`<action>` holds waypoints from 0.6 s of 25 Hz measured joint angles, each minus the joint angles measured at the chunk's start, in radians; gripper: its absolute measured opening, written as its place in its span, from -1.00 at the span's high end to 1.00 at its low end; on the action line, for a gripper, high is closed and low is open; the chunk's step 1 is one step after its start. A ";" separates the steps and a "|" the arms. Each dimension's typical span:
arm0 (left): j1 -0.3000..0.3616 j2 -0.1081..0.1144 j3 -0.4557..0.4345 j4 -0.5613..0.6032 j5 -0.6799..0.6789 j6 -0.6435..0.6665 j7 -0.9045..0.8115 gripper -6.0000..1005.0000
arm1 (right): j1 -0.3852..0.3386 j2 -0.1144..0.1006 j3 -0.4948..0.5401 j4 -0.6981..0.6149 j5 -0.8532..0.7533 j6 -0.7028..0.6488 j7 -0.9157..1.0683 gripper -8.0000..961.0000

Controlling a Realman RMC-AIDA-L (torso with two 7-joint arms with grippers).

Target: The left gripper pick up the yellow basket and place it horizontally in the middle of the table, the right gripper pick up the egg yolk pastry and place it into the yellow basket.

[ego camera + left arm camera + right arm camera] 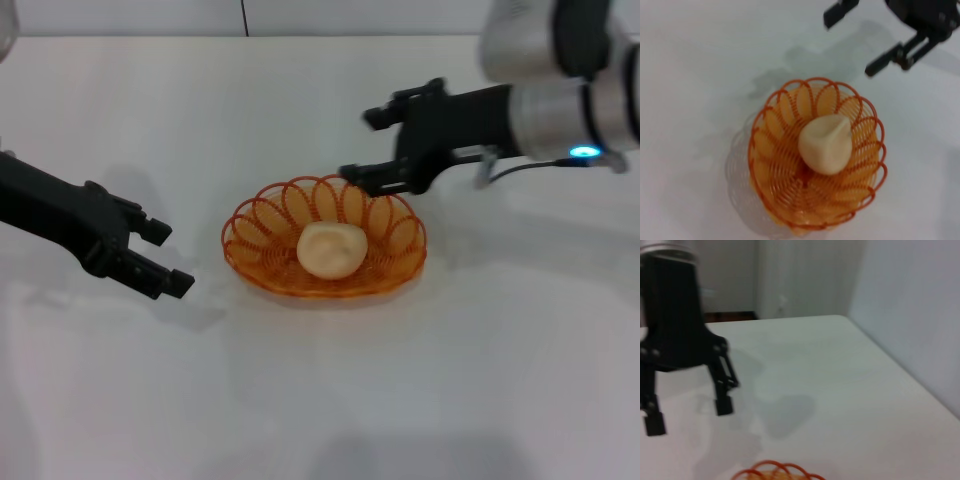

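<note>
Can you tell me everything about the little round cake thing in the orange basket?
The egg yolk pastry is a small, pale beige, domed bun, smooth with a crease on top. It looks soft and whole. It sits in the middle of the orange basket, resting on its wire base. Nothing else touches it; both grippers are away from it.

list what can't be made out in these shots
- Right wrist view: the basket is cut off by the frame's edge; only a bit of rim shows, and the pastry is out of frame.
- Head view: the pastry hides the basket floor beneath it, as in the left wrist view.
- Left wrist view: the left gripper itself is not shown; only the open right gripper appears, its body cut by the frame's edge.
- Head view: the left gripper arm is cut off by the frame.
</note>
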State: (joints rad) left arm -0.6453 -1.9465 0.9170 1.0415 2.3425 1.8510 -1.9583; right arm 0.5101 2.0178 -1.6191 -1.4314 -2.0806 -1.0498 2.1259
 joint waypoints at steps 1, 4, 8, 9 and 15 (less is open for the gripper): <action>0.000 0.000 -0.002 0.000 -0.002 -0.002 0.001 -0.77 | -0.024 -0.001 0.023 -0.008 0.005 -0.004 -0.009 -0.32; 0.000 0.002 -0.030 0.000 -0.009 -0.003 0.007 -0.77 | -0.074 -0.003 0.076 -0.016 0.026 -0.017 -0.036 -0.40; 0.000 0.004 -0.060 0.000 -0.010 -0.003 0.016 -0.77 | -0.144 -0.004 0.147 -0.036 0.054 -0.057 -0.062 -0.53; 0.000 0.004 -0.066 0.000 -0.010 -0.003 0.020 -0.77 | -0.162 -0.004 0.170 -0.039 0.064 -0.073 -0.070 -0.59; 0.011 -0.001 -0.079 0.001 -0.011 -0.003 0.036 -0.77 | -0.218 -0.008 0.319 -0.008 0.152 -0.263 -0.180 -0.82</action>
State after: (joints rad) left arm -0.6346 -1.9479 0.8378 1.0424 2.3312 1.8475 -1.9224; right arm 0.2918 2.0096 -1.3005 -1.4398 -1.9287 -1.3127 1.9461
